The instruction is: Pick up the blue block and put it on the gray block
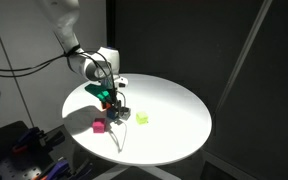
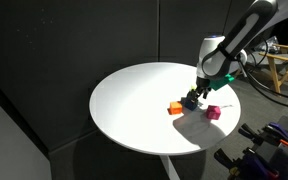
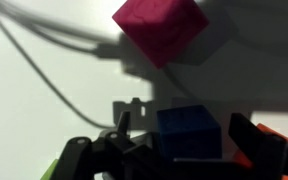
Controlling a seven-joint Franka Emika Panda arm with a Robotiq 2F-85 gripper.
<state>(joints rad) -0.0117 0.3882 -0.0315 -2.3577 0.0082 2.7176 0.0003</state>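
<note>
The blue block [image 3: 192, 132] sits between my gripper's [image 3: 181, 120] two dark fingers in the wrist view, with a gap on each side, wider on the left. The gripper is open and low over the table in both exterior views [image 1: 110, 98] [image 2: 192, 99]. There its fingers hide part of the blue block. A dark shape lies under the blue block's near edge. I cannot tell whether it is the gray block, which shows clearly in no view.
A magenta cube [image 3: 159, 28] [image 1: 99, 126] [image 2: 213, 113] lies just beyond the gripper. An orange-red cube [image 2: 174, 108] [image 3: 284, 138] is right beside the blue block. A yellow-green block [image 1: 141, 118] is further off. A thin cable's shadow trails over the round white table [image 1: 174, 110].
</note>
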